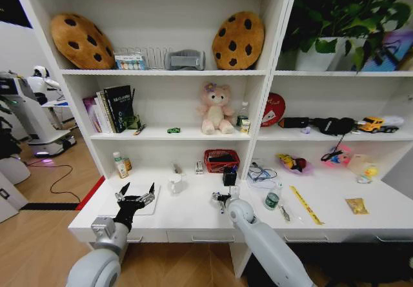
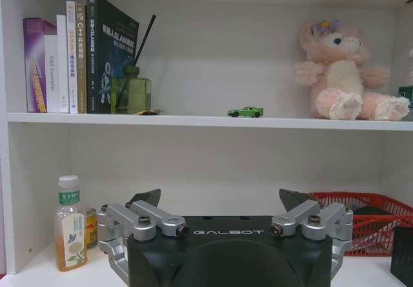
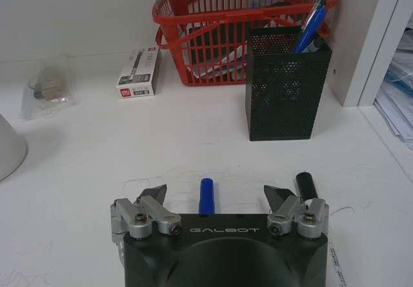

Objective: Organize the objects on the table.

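While the pen waits: judged step is a pickup
Blue-capped pen (image 3: 206,197): on desk (image 1: 193,213), front-centre, between right gripper's (image 3: 215,195) spread fingers
Advice: descend straight, close across barrel
Black mesh pen holder (image 3: 284,84): just beyond
Left gripper (image 1: 136,195): fingers apart, front-left corner

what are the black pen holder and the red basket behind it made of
The black pen holder looks like perforated metal mesh, matte: fine regular holes, straight rigid walls. The red basket looks like moulded plastic, slightly glossy: thick slatted sides and a rounded rim. Neither is certain.
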Robot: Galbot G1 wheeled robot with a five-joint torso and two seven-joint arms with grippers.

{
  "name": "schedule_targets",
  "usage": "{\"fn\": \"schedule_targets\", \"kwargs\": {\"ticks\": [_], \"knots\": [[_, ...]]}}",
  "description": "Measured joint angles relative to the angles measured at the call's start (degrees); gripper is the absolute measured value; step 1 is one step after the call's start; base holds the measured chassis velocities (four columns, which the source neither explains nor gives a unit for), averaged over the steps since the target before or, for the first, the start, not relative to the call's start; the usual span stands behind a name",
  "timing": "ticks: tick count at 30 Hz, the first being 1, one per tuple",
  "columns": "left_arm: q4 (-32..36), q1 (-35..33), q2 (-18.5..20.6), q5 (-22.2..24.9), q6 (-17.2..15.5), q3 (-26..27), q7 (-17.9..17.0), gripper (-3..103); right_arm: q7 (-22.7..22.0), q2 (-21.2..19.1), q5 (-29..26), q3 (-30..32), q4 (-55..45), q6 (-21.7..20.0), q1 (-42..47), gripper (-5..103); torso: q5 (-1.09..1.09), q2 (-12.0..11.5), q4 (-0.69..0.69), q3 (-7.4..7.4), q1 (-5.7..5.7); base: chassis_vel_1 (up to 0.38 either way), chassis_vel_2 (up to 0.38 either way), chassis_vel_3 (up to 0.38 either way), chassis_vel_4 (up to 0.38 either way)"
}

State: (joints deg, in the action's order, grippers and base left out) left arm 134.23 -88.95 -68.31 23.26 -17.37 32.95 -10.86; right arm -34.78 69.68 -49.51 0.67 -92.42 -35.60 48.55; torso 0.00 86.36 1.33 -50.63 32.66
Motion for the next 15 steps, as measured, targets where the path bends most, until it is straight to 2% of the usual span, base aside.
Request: {"fn": "schedule_targets", "kwargs": {"ticks": [2,15], "knots": [[0.0,0.0,0.0,0.0,0.0,0.0,0.0,100,-0.32,0.0,-0.48,0.05,0.24,-0.01,-0.11,82,0.0,0.0,0.0,0.0,0.0,0.0,0.0,0.0,0.0],[0.0,0.0,0.0,0.0,0.0,0.0,0.0,100,0.24,-0.76,-2.75,-0.64,1.42,-0.46,-1.53,78,0.0,0.0,0.0,0.0,0.0,0.0,0.0,0.0,0.0]]}}
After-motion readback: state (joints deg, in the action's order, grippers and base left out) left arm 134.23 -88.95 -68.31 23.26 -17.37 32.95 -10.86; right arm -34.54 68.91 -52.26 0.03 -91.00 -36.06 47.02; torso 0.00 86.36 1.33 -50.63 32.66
